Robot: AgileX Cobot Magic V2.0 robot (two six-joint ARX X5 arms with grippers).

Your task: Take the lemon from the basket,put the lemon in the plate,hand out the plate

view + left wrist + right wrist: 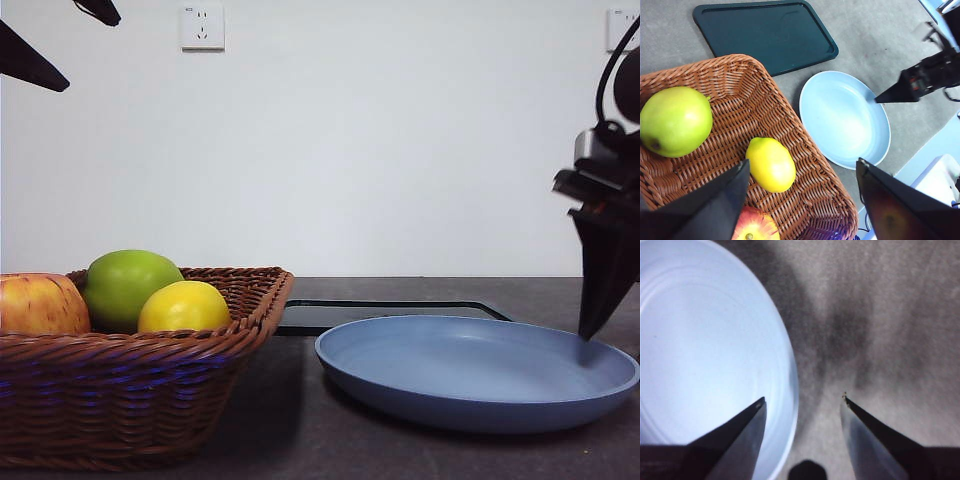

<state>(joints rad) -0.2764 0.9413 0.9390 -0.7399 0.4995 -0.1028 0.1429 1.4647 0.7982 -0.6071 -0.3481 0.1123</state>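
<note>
Black R claw astride plate rim

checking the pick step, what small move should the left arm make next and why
Probably lower the open left end effector straight onto the lemon. It hovers above the basket, the lemon is ungrasped between the apples, and the plate is bare, with the right end effector open astride its rim.

No readable text, label, brand, number or sign shows in any view; the wall socket carries only a tiny mark, too small to read.
</note>
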